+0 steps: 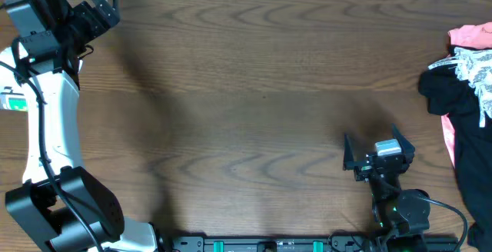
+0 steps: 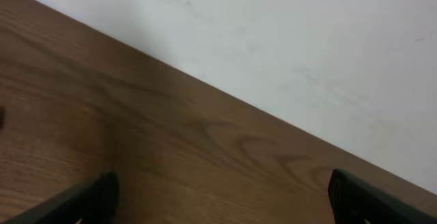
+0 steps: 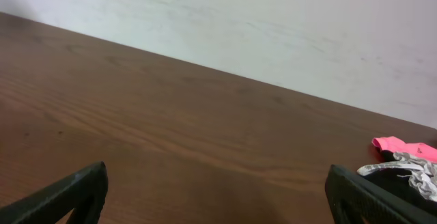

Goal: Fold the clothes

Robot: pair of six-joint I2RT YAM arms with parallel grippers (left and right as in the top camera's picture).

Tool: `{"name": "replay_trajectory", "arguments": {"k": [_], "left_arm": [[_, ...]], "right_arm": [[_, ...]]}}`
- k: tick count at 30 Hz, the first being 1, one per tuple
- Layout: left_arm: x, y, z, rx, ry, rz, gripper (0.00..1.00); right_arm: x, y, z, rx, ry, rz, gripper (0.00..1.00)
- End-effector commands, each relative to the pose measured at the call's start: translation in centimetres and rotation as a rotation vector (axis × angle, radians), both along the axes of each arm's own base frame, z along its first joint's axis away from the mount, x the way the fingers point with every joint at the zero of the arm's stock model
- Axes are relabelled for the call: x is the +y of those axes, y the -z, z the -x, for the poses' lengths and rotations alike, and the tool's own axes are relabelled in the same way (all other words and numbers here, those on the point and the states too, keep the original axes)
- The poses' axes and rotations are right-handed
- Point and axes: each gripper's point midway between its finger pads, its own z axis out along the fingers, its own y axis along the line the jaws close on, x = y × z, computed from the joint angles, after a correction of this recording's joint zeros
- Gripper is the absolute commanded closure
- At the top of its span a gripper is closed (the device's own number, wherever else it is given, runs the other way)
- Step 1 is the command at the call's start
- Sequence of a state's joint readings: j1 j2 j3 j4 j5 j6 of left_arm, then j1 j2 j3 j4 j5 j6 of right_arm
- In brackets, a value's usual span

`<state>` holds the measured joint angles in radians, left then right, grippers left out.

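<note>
Brown wood, dark and grained, makes up the worktop (image 1: 246,91), which fills almost the whole overhead view. The left arm (image 1: 52,121), white with black joints, runs up the left side from its base at the near corner to the far left corner. A pile (image 1: 461,98) of other clothes lies at the right edge, partly cut off by the frame: black cloth, pink cloth (image 1: 470,35) and a bit of white lace (image 1: 478,74). The right arm (image 1: 400,206) sits folded low at the near edge, right of the middle and close beside the pile.

The left hand (image 1: 100,18) is by the far edge, jaws spread wide and gripping nothing. Its own camera shows only bare wood and a pale wall (image 2: 307,46) beyond its fingers (image 2: 75,203). The right hand (image 1: 372,137) is spread just as wide and is also empty, over bare wood.

The shirt (image 1: 11,98) we make out only as a white scrap with a small green patch at the left edge, just beside the left arm. Neither hand touches it, and we cannot tell whether it is folded.
</note>
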<state>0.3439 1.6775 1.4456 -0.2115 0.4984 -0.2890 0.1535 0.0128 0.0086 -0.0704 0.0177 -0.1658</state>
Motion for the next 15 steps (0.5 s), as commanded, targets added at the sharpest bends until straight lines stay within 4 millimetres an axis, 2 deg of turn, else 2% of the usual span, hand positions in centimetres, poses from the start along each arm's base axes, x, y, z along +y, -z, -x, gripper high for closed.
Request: {"name": "replay_trajectory", "arguments": {"k": [1,5,10,15], "left_arm": [[-0.9,-0.4,1.0,0.006,0.014,0.011,0.02],[-1.7,-2.3,3.0,-0.021,0.016,0.001,0.02],[-3.0,-4.3,6.7,-0.072,0.017,-0.017,0.02],[-4.3,-4.2,10.4,-0.093,0.017,-0.024,0.02]], "right_arm": [[-0.1,0.1,0.0,-0.002,0.002,0.006,0.01],[-0.1,0.1,0.0,-0.002,0.002,0.006,0.01],[-0.1,0.1,0.0,-0.002,0.002,0.006,0.01],[-0.1,0.1,0.0,-0.002,0.002,0.006,0.01]]}}
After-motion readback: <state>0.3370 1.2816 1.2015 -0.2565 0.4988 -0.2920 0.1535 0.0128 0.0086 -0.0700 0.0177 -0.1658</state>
